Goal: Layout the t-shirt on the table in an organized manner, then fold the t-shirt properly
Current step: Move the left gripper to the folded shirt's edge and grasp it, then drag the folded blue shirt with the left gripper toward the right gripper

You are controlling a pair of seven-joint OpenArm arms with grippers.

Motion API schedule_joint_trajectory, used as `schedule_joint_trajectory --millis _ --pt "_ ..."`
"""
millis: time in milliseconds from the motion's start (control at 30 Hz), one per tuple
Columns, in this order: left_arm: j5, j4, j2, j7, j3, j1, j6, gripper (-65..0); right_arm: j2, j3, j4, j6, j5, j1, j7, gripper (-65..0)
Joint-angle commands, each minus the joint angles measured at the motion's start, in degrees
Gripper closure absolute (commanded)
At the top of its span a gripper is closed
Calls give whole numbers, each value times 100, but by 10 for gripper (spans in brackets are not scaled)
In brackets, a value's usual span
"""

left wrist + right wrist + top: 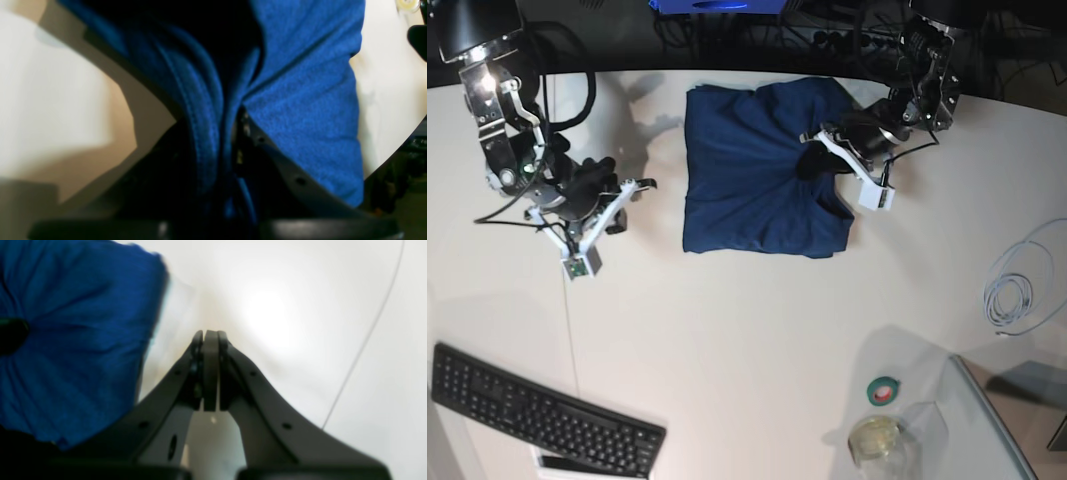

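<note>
The dark navy t-shirt [747, 190] lies partly folded on the white table [747, 330], near its far edge. My left gripper [812, 160] is shut on a bunch of the shirt's fabric at its right side, which puckers toward it. The left wrist view shows the gripper [233, 116] pinching a hemmed fold of blue cloth [300, 100]. My right gripper [642, 185] is shut and empty, hovering just left of the shirt. In the right wrist view the gripper [210, 335] has its tips pressed together over bare table [283, 306], with the shirt [73, 340] to its left.
A black keyboard [537, 410] lies at the front left. A coiled white cable [1017, 285] lies at the right. A green tape roll [885, 390], a glass cup [875, 440] and a clear tray [1007, 420] sit front right. A thin seam line [367, 336] crosses the table.
</note>
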Motion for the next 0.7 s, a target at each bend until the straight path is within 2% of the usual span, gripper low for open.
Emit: schedule_joint_trajectory --millis 0,133,233,333,433,567,667 --pt "31 88 -81 -35 -3 -108 27 0 78 216 85 17 9 -15 161 0" --pt "40 246 -468 360 225 -389 27 0 78 787 85 17 9 -209 293 0" --pt "40 448 -864 686 753 -785 27 0 96 1095 -38 26 9 -305 293 0" --pt "58 536 -1338 888 1693 -1418 27 0 78 1315 -197 26 9 -376 293 0" --pt "559 571 -1672 905 2871 -2130 27 0 78 1385 -232 26 9 -455 310 0" --pt "1693 545 -1611 932 4357 -2930 27 0 78 1385 -179 26 9 -578 319 0" --pt "2590 518 -1277 905 5122 -3255 27 0 78 1385 -179 26 9 -657 319 0"
